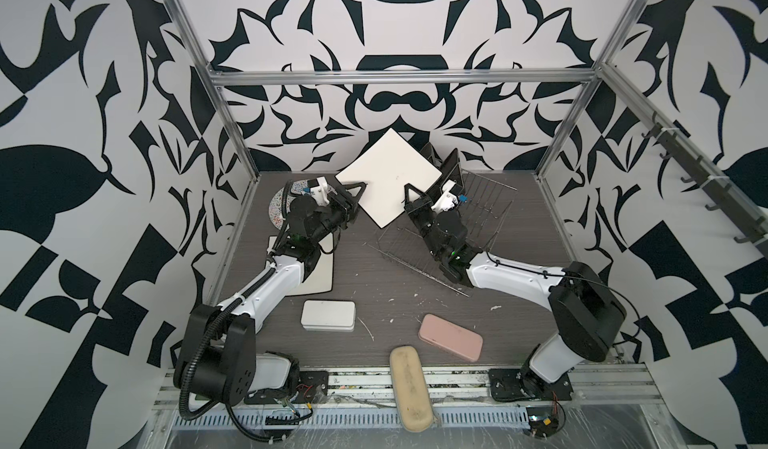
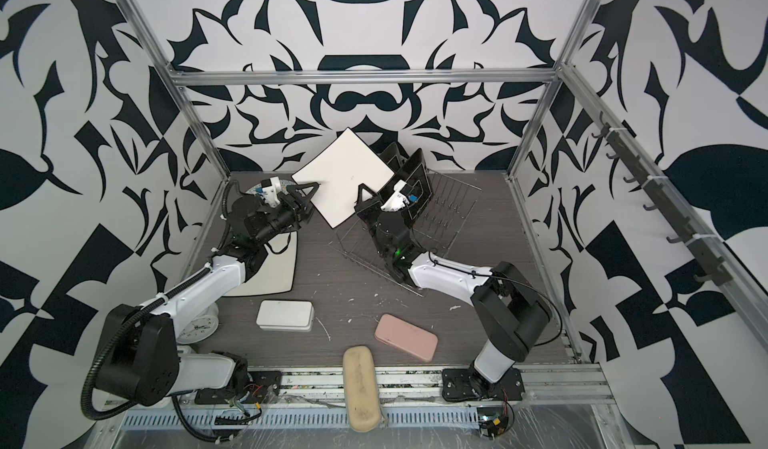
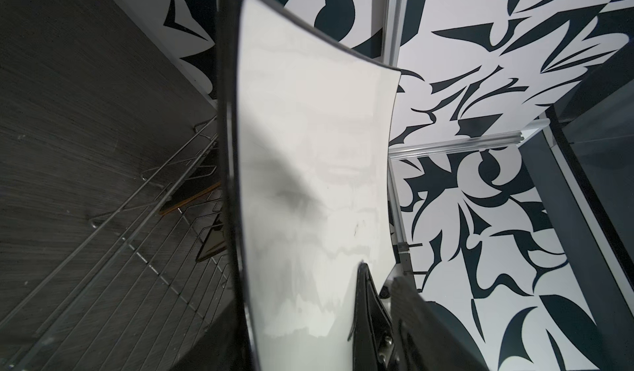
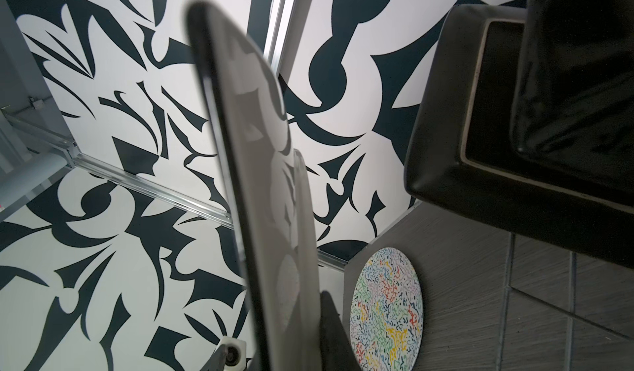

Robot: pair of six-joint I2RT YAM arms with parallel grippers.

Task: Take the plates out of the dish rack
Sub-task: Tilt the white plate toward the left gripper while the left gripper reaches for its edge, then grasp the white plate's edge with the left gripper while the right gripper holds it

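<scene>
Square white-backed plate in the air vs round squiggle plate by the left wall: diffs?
Shape: the white-backed plate is square, the squiggle plate round.
Pose: the white-backed plate is raised and tilted; the squiggle plate lies flat on the table.
Look: the white-backed plate shows plain white with a dark rim; the squiggle plate a multicoloured face.
Both are shallow plates.

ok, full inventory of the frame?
dish rack: 1, silver wire, far right
white-backed plate: 1, white, dark rim, in air, far centre
black plates: 2, black, in dish rack
round plate: 1, multicoloured, flat, far left
cream plate: 1, cream, flat under left arm
tin: 1, white, front
pink case: 1, pink, front right
beige case: 1, beige, across front rail
clock: 1, white, behind left arm
left claw: 1, black, at held plate's left side
right claw: 1, black, shut on its right side
</scene>
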